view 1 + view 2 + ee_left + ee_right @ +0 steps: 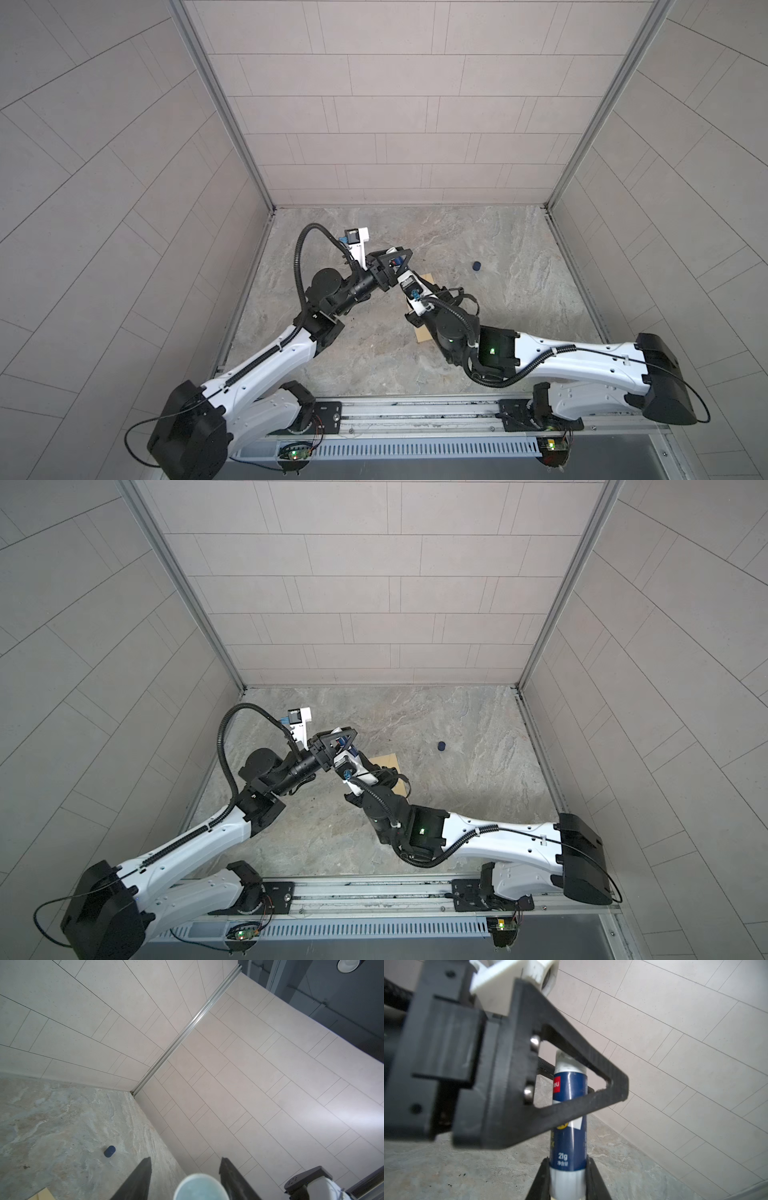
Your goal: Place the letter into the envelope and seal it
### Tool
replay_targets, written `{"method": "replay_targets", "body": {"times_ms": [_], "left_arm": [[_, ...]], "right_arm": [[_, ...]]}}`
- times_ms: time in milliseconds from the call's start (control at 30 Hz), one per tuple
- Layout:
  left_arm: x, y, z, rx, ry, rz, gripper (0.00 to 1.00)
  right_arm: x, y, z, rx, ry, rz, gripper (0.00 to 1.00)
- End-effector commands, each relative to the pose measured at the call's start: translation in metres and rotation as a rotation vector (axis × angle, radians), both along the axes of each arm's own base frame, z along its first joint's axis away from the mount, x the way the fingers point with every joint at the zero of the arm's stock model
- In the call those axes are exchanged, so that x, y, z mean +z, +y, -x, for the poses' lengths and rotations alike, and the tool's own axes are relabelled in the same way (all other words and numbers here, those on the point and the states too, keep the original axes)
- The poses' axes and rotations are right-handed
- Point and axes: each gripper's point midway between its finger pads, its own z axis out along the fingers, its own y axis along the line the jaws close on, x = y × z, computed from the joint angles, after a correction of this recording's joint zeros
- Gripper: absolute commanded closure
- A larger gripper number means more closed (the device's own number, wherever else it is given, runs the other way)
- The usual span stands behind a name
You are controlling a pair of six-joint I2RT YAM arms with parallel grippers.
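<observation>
The envelope (424, 335) lies flat on the stone table, mostly hidden under my right arm; in a top view more of its tan far end (388, 761) shows. No letter shows in any view. My right gripper (568, 1167) is shut on a blue glue stick (569, 1088), held upright above the table. My left gripper (186, 1159) is open around the stick's uncapped top (199, 1187), which sits nearer one finger than the other. In both top views the two grippers meet left of centre, the left gripper (395, 258) over the right gripper (400, 271).
A small dark blue cap (476, 266) lies alone on the table to the right of the grippers, also seen in the left wrist view (109, 1151). Tiled walls close the table on three sides. The arms' mounting rail (415, 409) runs along the front edge.
</observation>
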Motion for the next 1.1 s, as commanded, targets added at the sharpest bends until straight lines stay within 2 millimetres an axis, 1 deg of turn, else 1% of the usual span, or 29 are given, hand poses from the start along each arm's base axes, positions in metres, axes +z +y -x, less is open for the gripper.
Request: {"method": "replay_targets", "body": {"times_ms": [0, 200, 367, 500, 567, 700, 800, 1000, 1067], "left_arm": [[0.018, 0.006, 0.012, -0.008, -0.1, 0.047, 0.33], [0.031, 0.01, 0.026, -0.031, -0.182, 0.076, 0.29], [0.043, 0.011, 0.04, -0.081, -0.26, 0.136, 0.24], [0.051, 0.005, 0.049, -0.152, -0.295, 0.171, 0.23], [0.052, 0.002, 0.05, -0.178, -0.298, 0.18, 0.23], [0.053, -0.003, 0.052, -0.208, -0.305, 0.186, 0.23], [0.052, -0.007, 0.053, -0.218, -0.303, 0.173, 0.23], [0.052, -0.008, 0.053, -0.211, -0.31, 0.158, 0.23], [0.053, -0.009, 0.054, -0.211, -0.312, 0.156, 0.25]], "right_arm": [[0.013, -0.006, 0.002, 0.065, 0.033, -0.158, 1.0], [0.02, -0.022, -0.002, 0.094, 0.057, -0.294, 1.0], [0.027, -0.029, -0.002, 0.15, 0.064, -0.396, 1.0], [0.033, -0.032, 0.002, 0.199, 0.06, -0.467, 1.0], [0.036, -0.034, 0.005, 0.227, 0.061, -0.5, 1.0], [0.041, -0.032, 0.007, 0.261, 0.068, -0.537, 1.0], [0.041, -0.028, 0.009, 0.29, 0.078, -0.547, 1.0], [0.042, -0.017, 0.012, 0.344, 0.098, -0.565, 1.0], [0.043, -0.015, 0.013, 0.358, 0.103, -0.568, 1.0]]}}
